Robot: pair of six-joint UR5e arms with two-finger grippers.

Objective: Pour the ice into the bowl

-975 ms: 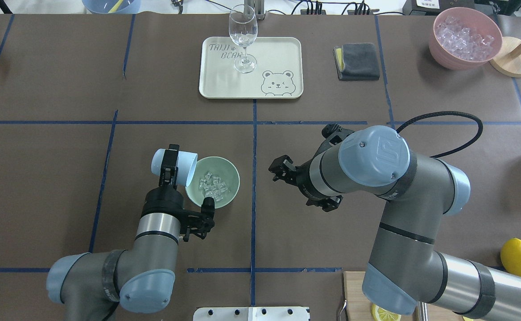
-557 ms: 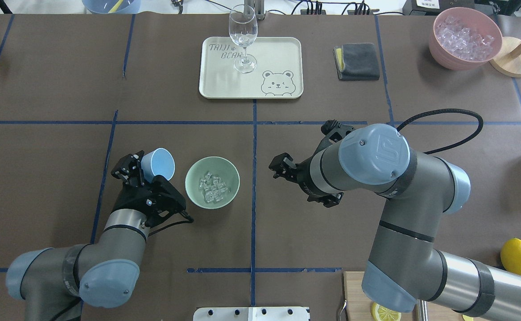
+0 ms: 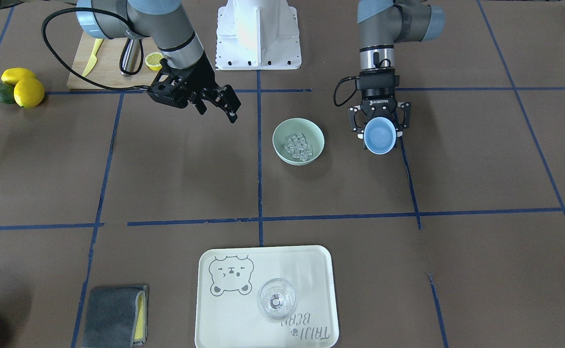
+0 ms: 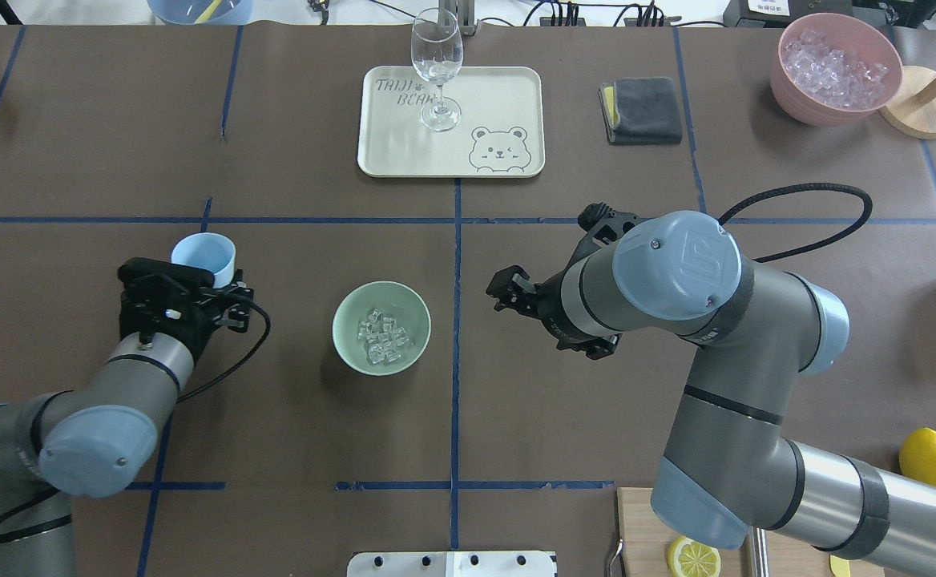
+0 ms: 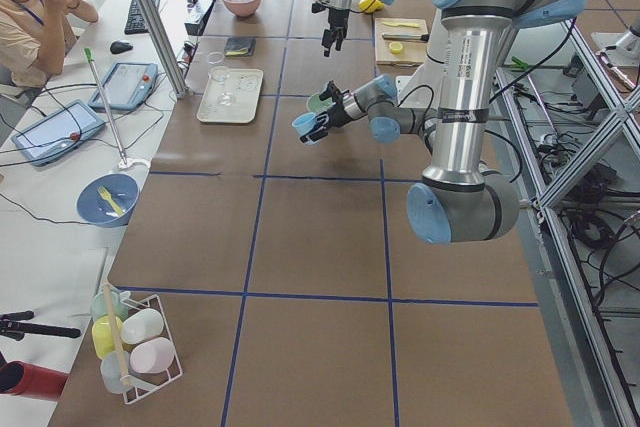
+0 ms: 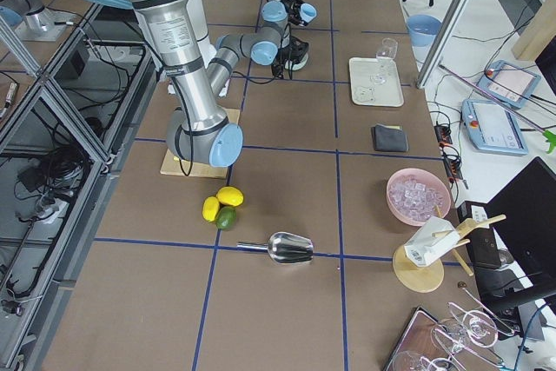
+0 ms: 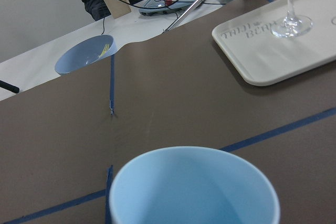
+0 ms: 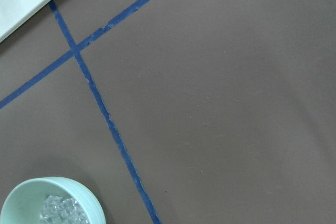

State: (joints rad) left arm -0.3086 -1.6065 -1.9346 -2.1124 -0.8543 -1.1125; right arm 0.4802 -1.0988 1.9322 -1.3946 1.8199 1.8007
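Note:
The pale mint-green bowl (image 4: 348,311) stands near the table's middle, with several small clear ice cubes (image 4: 381,336) lying inside it. It also shows in the front view (image 3: 281,144) with the ice (image 3: 299,146), and in the right wrist view (image 8: 23,195). My left gripper (image 4: 202,272) is shut on a light blue cup (image 4: 204,256), held upright and well left of the bowl. The cup looks empty in the left wrist view (image 7: 194,187). My right gripper (image 4: 506,292) hangs open and empty to the right of the bowl; it also shows in the front view (image 3: 217,107).
A cream tray (image 4: 504,92) with a clear wine glass (image 4: 436,64) sits at the back middle. A grey cloth (image 4: 643,110) and a pink container of ice (image 4: 835,68) are at the back right. Lemons (image 4: 929,462) and a cutting board lie near my right base.
My left gripper has swung the blue cup from tipped over the bowl's rim out to the left and turned it upright. The ice stays in the bowl. The right arm barely moved.

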